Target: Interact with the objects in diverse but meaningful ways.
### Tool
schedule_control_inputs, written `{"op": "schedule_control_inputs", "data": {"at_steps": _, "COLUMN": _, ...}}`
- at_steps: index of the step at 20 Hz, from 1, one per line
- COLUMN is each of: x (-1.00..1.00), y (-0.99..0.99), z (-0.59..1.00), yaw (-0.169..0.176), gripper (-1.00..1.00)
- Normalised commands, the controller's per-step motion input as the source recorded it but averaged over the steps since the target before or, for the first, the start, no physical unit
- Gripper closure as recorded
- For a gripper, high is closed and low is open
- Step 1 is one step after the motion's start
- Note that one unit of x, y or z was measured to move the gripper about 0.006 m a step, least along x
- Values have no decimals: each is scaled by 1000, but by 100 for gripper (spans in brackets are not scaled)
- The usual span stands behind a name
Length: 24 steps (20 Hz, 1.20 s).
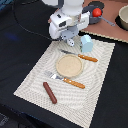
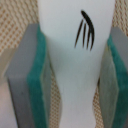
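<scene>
In the wrist view a small white bottle [image 2: 75, 65] with a black mark lies on its side between my gripper's green pads [image 2: 37, 80], which press against its two sides. In the exterior view my gripper [image 1: 70, 41] hangs low over the far end of the woven placemat [image 1: 35, 82], next to the pale blue cup [image 1: 86, 43]. A brown sausage [image 1: 50, 92] lies on the near part of the mat. The red tomato [image 1: 96, 11] sits in the grey saucepan on the brown board behind the arm. The grey saucepan [image 1: 122, 17] is at the exterior view's top, its long handle reaching toward the right.
A round tan plate [image 1: 69, 65] sits mid-mat, with an orange-handled knife [image 1: 80, 56] beyond it and an orange-handled fork [image 1: 67, 80] in front. The mat lies on a black tabletop [image 1: 20, 45]. A dark cable runs across the table at the exterior view's left.
</scene>
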Motion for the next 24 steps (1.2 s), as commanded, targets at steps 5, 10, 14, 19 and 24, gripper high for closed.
{"op": "schedule_control_inputs", "data": {"at_steps": 5, "x": -783, "y": -407, "z": 534, "yaw": -16, "gripper": 100}}
{"op": "schedule_control_inputs", "data": {"at_steps": 10, "x": -803, "y": -446, "z": 601, "yaw": -24, "gripper": 100}}
{"op": "schedule_control_inputs", "data": {"at_steps": 14, "x": -733, "y": -504, "z": 380, "yaw": -16, "gripper": 100}}
{"op": "schedule_control_inputs", "data": {"at_steps": 19, "x": -678, "y": -618, "z": 53, "yaw": -4, "gripper": 100}}
{"op": "schedule_control_inputs", "data": {"at_steps": 24, "x": -479, "y": -874, "z": -124, "yaw": 0, "gripper": 100}}
